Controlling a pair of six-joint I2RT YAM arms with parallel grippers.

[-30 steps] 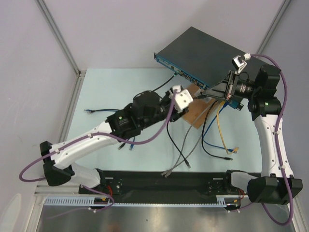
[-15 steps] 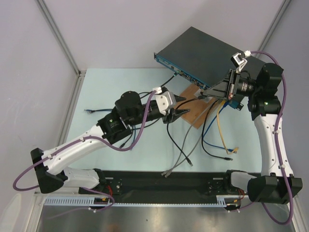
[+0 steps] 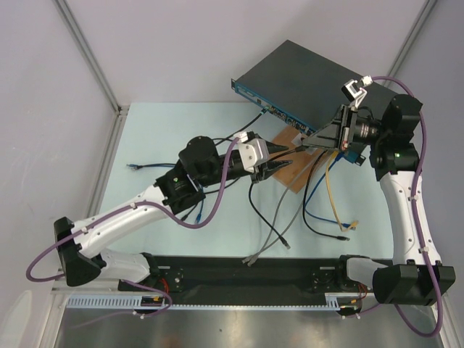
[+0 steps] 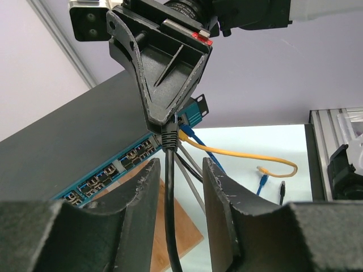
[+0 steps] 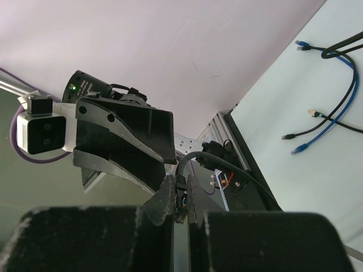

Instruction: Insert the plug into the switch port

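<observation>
The switch (image 3: pixel 312 76) is a flat black box at the back right, its blue socket face (image 4: pixel 113 170) towards the table. My right gripper (image 3: pixel 304 143) is shut on the black plug (image 5: pixel 180 190) and holds it in front of that face. In the left wrist view the plug (image 4: pixel 169 136) hangs from the right gripper's tips, not in a socket. My left gripper (image 3: pixel 286 154) is open just left of it. Its fingers (image 4: pixel 144 187) straddle the plug's black cable (image 4: pixel 171 226) without touching it.
A brown wooden board (image 3: pixel 293 170) lies under the switch's front edge. Yellow (image 3: pixel 333 196), blue and black cables hang from the switch's right end. Loose grey and black cables (image 3: pixel 272 225) lie mid-table, and a blue one (image 3: pixel 148 166) at the left.
My left arm has turned its wrist and reached right, bringing its open fingers round the cable below the plug. The right gripper has stayed almost still.
</observation>
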